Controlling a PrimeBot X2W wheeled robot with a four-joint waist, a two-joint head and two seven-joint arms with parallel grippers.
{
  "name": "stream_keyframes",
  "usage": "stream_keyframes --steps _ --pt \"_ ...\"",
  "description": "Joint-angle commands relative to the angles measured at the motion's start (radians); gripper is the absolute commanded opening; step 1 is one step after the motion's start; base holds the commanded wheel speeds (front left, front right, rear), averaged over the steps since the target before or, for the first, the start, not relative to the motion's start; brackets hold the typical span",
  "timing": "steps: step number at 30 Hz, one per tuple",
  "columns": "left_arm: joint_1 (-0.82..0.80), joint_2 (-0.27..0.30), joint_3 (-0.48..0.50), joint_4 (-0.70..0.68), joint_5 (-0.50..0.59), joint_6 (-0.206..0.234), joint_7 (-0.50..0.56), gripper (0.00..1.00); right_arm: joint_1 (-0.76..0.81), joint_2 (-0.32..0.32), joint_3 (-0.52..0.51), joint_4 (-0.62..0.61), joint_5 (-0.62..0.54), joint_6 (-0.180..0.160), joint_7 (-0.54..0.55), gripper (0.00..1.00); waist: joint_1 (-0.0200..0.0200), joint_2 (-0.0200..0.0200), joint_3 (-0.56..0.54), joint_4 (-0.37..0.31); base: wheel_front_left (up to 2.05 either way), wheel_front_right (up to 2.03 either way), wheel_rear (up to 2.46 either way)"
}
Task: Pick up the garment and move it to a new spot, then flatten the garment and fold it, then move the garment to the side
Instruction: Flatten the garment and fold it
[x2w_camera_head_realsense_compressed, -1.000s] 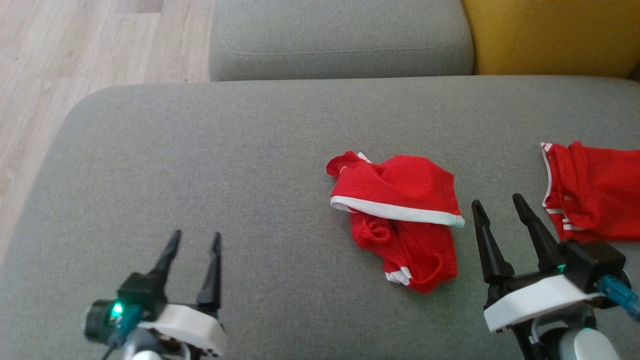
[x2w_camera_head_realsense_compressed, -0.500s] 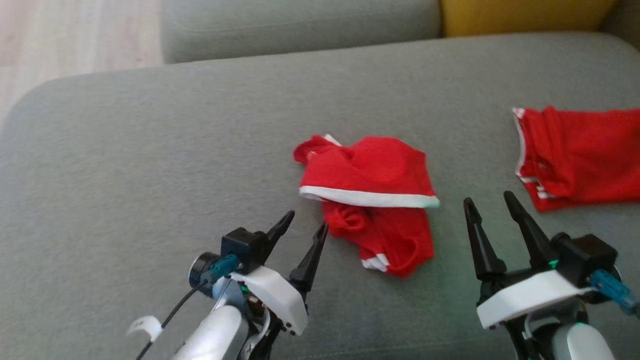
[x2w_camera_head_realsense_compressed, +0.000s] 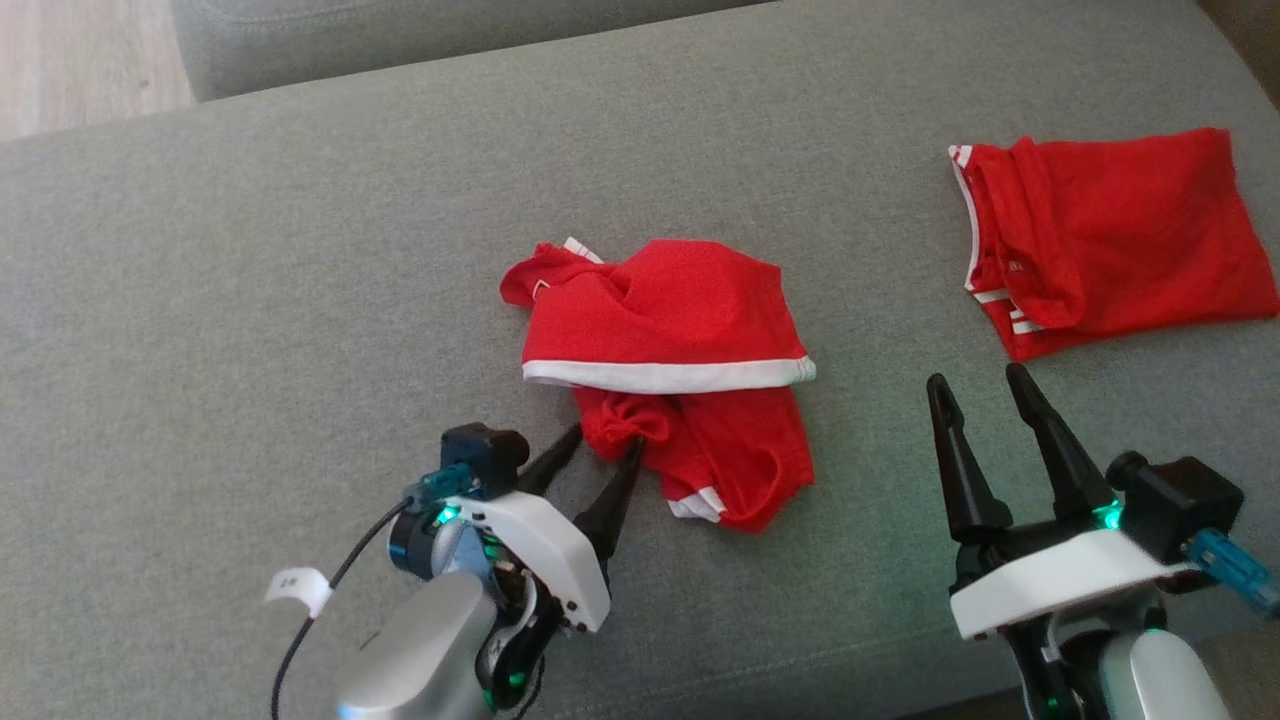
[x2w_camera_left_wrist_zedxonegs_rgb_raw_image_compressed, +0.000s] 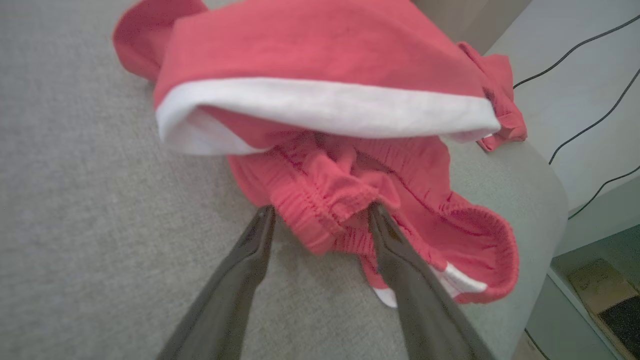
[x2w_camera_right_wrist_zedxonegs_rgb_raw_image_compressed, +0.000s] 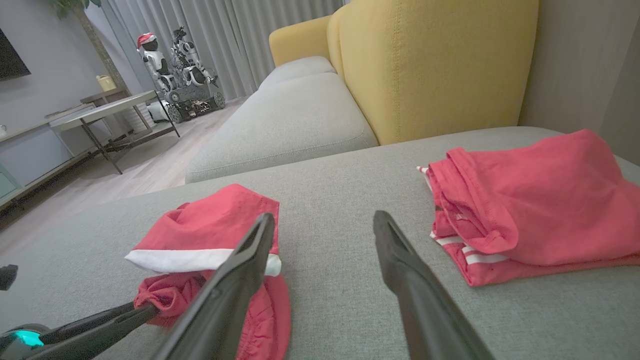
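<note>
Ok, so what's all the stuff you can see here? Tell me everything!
crumpled garment: one, red with a white band, middle of the sofa seat
folded garment: one, red with white stripes, on the seat's right side
sofa seat: one, grey, under both garments
yellow backrest: one, yellow, behind the seat
floor: one, pale wood, beyond the sofa
left gripper: one, dark fingers, open, tips either side of the crumpled garment's bunched edge
right gripper: one, dark fingers, open, over bare seat near the folded garment
</note>
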Motion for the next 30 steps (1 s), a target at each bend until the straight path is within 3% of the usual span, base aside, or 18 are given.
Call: stream_keyframes --steps 1,2,8,12,21,30 --pt "-0.051 -0.001 0.003 -0.008 -0.041 -0.007 -0.014 0.44 -0.053 -0.004 0.025 -0.025 0.01 -0.001 -0.013 1.0 0.0 0.0 0.005 -0.004 0.0 0.0 0.0" --pt "-0.057 -0.001 -0.009 0.004 -0.065 -0.01 -0.016 0.0 -0.054 -0.004 0.024 -0.021 0.014 -0.001 -0.016 1.0 0.0 0.0 0.007 -0.004 0.0 0.0 0.0" --pt "-0.091 -0.001 -0.032 0.045 -0.139 0.0 -0.062 0.0 -0.056 -0.003 0.022 -0.003 0.034 -0.001 -0.029 1.0 0.0 0.0 0.007 0.007 0.0 0.0 0.0" --pt "-0.1 0.004 0.004 0.021 -0.11 0.025 -0.081 0.0 -0.052 -0.003 0.014 0.007 0.045 -0.001 -0.03 1.0 0.0 0.0 0.003 0.03 0.0 0.0 0.0" --pt "0.025 0.105 0.142 -0.307 0.056 0.117 -0.084 0.0 -0.038 -0.003 -0.011 0.027 0.066 -0.001 -0.019 1.0 0.0 0.0 -0.024 0.088 0.0 0.0 0.0" --pt "0.181 0.194 0.201 -0.457 0.05 0.204 -0.054 0.0 -0.027 -0.003 -0.024 0.044 0.079 -0.001 -0.006 1.0 0.0 0.0 -0.049 0.124 0.0 0.0 0.0"
